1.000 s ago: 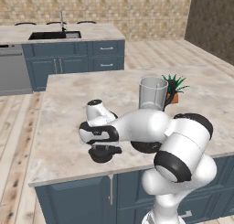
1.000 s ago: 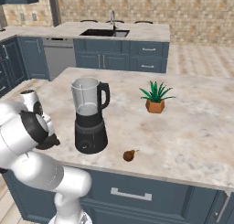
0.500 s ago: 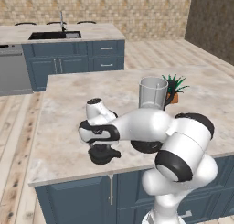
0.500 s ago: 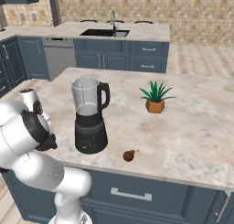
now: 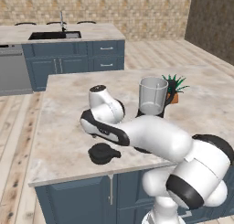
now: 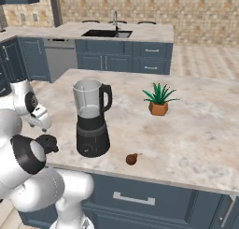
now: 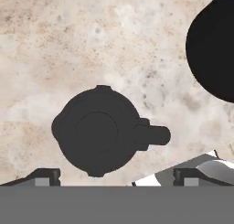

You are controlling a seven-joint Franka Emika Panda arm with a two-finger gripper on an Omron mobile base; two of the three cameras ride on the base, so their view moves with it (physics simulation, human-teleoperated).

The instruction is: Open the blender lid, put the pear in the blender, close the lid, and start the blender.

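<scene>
**Ana:** Marble-topped island, blue cabinets underneath, sink counter behind it. Take the blender as the landmark: what sits where?

**Ben:** Its clear jar stands open-mouthed on the black base. The blender lid lies flat on the countertop near the front edge, on the side of the blender away from the potted plant. I judge it was set there so it stays off the path between jar and fruit. The pear rests just in front of the blender, toward the plant side, apart from the base.

**Ana:** And the gripper?

**Ben:** Its fingertips are spread wide, one to each side of the lid in the hand view, with nothing between them. The lid lies directly below the hand, its tab pointing off sideways, and I see no contact with either finger. The dark curve at the edge of that view looks like the blender's base, so the lid is near the blender but not touching.

**Ana:** So the lid step looks done?

**Ben:** By my reading, yes. The pear is the next target, and it sits on the far side of the blender from the hand.
</scene>
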